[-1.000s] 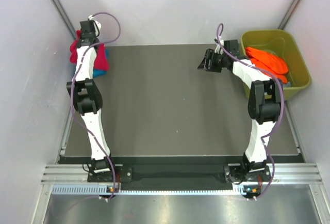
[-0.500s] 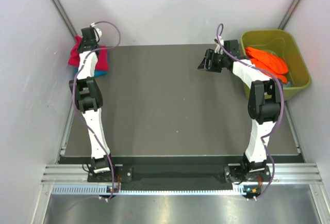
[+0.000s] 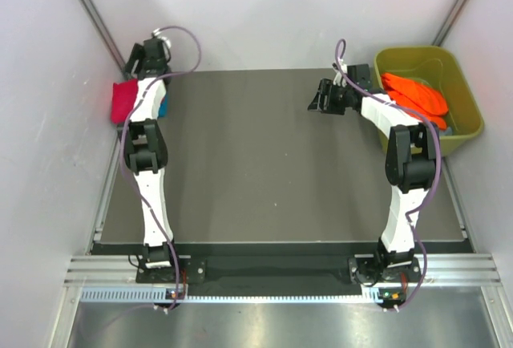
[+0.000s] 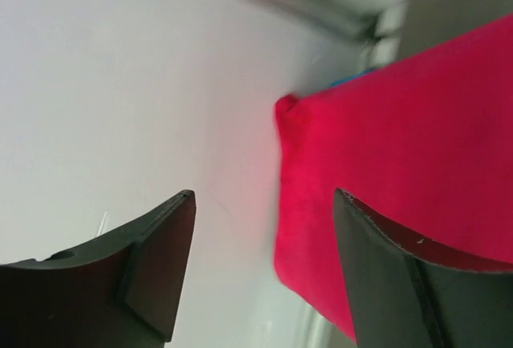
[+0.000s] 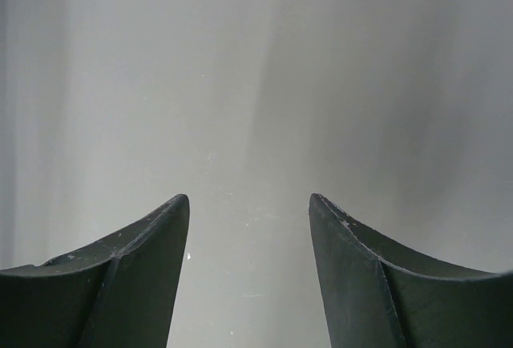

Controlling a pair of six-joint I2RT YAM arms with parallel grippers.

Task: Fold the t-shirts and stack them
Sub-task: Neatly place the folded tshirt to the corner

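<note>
A folded crimson-pink t-shirt (image 3: 124, 99) lies at the table's far left edge against the wall, with a strip of teal-blue t-shirt (image 3: 163, 108) showing beside it. My left gripper (image 3: 148, 58) hovers just behind this pile. In the left wrist view it (image 4: 264, 204) is open, with the crimson cloth (image 4: 417, 147) beyond its right finger and nothing held. Bright orange t-shirts (image 3: 415, 95) lie bunched in the tub. My right gripper (image 3: 315, 99) is open over bare table, and in its own view (image 5: 248, 200) nothing lies between the fingers.
The olive-green tub (image 3: 433, 53) stands at the table's far right corner, right of my right arm. White walls close in the left, back and right sides. The dark grey table (image 3: 240, 163) stretches between the two arms.
My left gripper has opened and let go of the crimson shirt, which now lies flatter against the left wall. The left wrist has shifted slightly right. The right arm has not moved.
</note>
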